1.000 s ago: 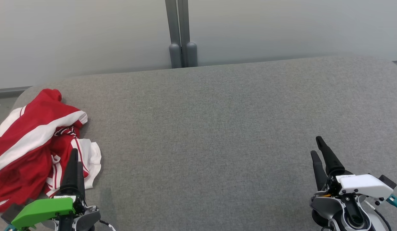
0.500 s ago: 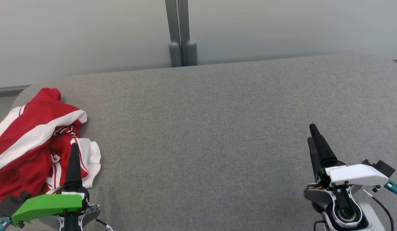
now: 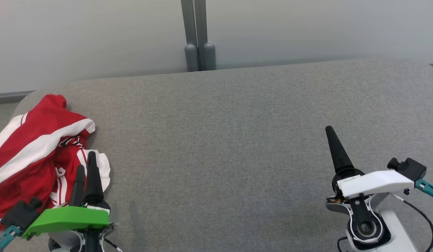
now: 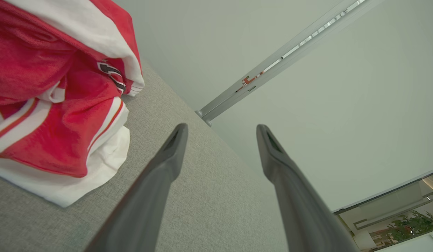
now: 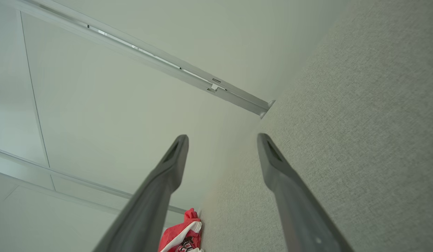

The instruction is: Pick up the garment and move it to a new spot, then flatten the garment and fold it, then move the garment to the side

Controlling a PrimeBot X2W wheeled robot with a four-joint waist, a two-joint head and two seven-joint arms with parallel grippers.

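Stretching wide, the grey fabric-topped counter (image 3: 237, 140) holds the crumpled red-and-white jersey garment (image 3: 34, 150) at its left end, unlifted; seemingly every step remains. Left hand (image 4: 220, 127) hovers spread at that end; right hand (image 5: 220, 140), spread and empty, near the counter's right end.

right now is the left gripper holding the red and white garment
No, the left gripper stands open and empty, and the garment lies beside it on the grey surface.

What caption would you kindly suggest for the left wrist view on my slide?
Open left gripper poised beside the crumpled red-and-white garment on a grey fabric surface.
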